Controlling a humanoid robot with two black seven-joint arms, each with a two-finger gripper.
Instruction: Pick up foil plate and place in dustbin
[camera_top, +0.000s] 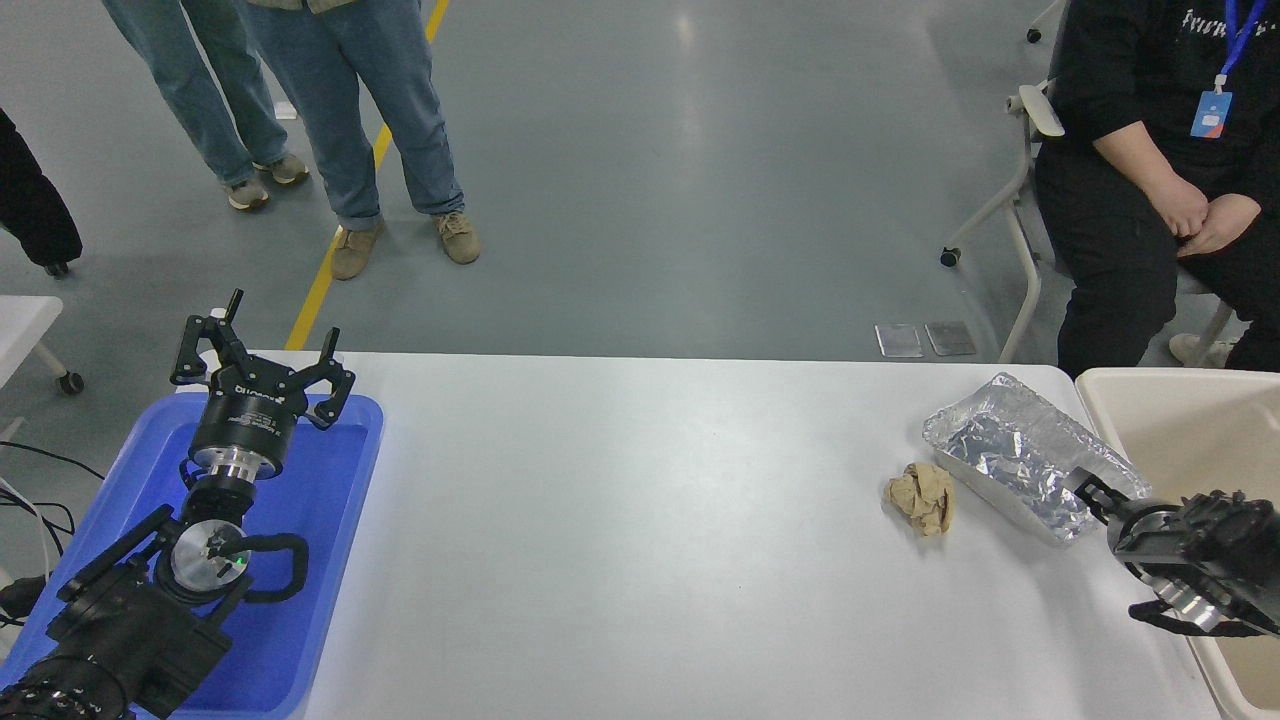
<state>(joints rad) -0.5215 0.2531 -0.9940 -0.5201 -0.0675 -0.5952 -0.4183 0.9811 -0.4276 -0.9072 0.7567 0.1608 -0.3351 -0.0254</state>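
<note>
Foil plate (1030, 460) lies on the white table (640, 540) toward its right end, set at a slant, with its right side close to the rim of the dustbin (1110, 395) and a crumpled brown paper ball (922, 497) just beside its left near corner. From the head view, the only one given, the right gripper (1090, 495) comes in low from the right edge and points left at the plate's near right corner; its fingertips sit at or over the rolled rim there, but whether they are spread or pinched on the foil cannot be told, since the wrist body hides most of them. The left gripper (258, 365) is parked over a blue tray (330, 560) at the lower left, its fingers spread apart and holding nothing. As a judgement, the plate looks very light and thin, easy to dent or crush, and slippery on its shiny walls, so the rolled rim at the near corner seems the best place to take hold: one finger inside, one outside, with a gentle squeeze. Being so light, it could skid across the table or tip if nudged before it is held, and the paper ball lies near enough to be knocked. A person (1150, 150) sits beyond the table's far right, hands clasped, well apart from the work.
</note>
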